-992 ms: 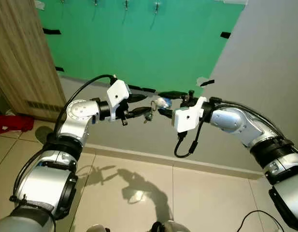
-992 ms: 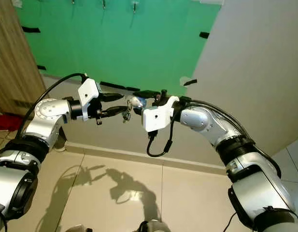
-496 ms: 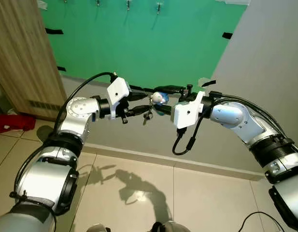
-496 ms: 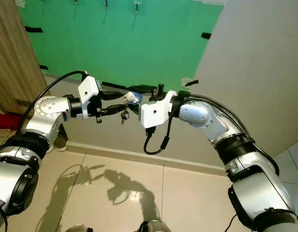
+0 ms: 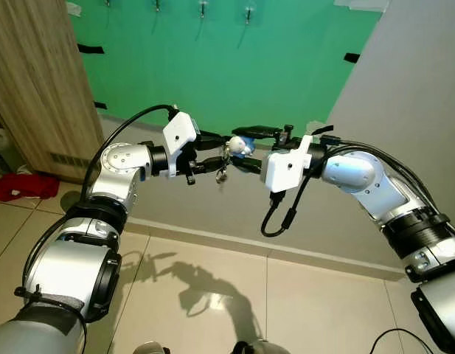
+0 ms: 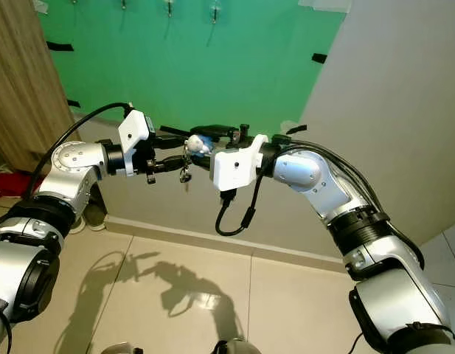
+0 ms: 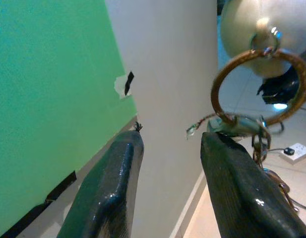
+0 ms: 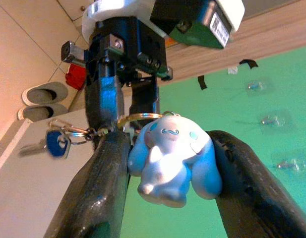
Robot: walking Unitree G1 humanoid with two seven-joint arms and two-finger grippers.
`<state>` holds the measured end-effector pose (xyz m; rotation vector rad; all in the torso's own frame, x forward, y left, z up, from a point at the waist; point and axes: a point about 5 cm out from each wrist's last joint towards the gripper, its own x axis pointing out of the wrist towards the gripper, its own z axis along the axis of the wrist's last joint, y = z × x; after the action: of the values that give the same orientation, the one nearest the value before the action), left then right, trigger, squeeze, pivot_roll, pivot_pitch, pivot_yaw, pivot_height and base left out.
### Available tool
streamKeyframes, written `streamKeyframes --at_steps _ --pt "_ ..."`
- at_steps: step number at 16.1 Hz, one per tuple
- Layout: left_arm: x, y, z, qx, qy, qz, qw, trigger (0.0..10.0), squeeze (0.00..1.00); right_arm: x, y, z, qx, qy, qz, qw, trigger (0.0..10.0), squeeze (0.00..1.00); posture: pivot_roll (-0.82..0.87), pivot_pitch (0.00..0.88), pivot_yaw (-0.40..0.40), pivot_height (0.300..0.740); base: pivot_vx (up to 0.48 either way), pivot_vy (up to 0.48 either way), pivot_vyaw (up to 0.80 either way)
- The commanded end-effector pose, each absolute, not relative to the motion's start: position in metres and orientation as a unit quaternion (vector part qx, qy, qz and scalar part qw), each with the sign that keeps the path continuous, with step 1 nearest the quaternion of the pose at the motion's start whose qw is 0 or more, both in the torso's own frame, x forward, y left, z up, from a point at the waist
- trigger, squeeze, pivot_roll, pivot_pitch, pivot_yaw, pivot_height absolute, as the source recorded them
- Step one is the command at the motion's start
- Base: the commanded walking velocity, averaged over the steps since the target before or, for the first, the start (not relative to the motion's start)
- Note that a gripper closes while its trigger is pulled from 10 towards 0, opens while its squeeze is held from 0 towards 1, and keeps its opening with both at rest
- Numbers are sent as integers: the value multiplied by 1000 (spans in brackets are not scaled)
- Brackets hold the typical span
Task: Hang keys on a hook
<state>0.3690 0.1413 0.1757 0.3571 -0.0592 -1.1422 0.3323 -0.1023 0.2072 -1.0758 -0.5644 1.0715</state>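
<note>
A bunch of keys (image 5: pixel 222 173) hangs from a brass ring (image 7: pixel 262 89) with a white-and-blue plastic charm (image 8: pixel 170 158). My right gripper (image 5: pixel 239 146) is shut on the charm at chest height in front of the wall. My left gripper (image 5: pixel 221 151) faces it, tip to tip, with its fingers (image 7: pixel 115 188) apart and nothing between them. The ring sits right at one left fingertip; I cannot tell whether it is threaded on. Several small hooks (image 5: pixel 203 9) sit high on the green board (image 5: pixel 212 66), well above both grippers.
A wooden cabinet (image 5: pixel 28 81) stands at the left, with a red thing (image 5: pixel 21 184) on the floor beside it. A grey wall (image 5: pixel 411 88) runs along the right. Slippers (image 8: pixel 41 94) lie on the tiled floor (image 5: pixel 212 295) below.
Both grippers have risen slightly and the right one has come closer to the left, bringing charm and ring up against the left fingertips. The view has shifted a little.
</note>
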Motion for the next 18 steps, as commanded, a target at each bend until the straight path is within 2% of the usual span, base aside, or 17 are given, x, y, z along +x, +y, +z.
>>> streamKeyframes --at_steps 1,6,12,14,18 --pt "372 137 187 157 -43 -543 823 10000 0 333 -108 211 -477 -251 472 698 10000 0 -127 7 -98 740 0 0 0" --pt "369 137 190 120 -68 -558 819 10000 0 338 -120 201 -463 -209 469 723 10000 0 -122 9 -104 740 0 0 0" --pt "368 136 190 114 -70 -561 817 10000 0 338 -121 200 -460 -206 468 726 10000 0 -122 9 -105 740 0 0 0" --pt "362 132 188 74 -94 -576 808 10000 0 343 -128 193 -443 -179 458 749 9961 0 -120 15 -110 740 0 0 0" --pt "355 126 182 61 -88 -601 792 10000 0 347 -132 192 -432 -166 450 764 9569 0 -119 18 -113 740 0 0 0"
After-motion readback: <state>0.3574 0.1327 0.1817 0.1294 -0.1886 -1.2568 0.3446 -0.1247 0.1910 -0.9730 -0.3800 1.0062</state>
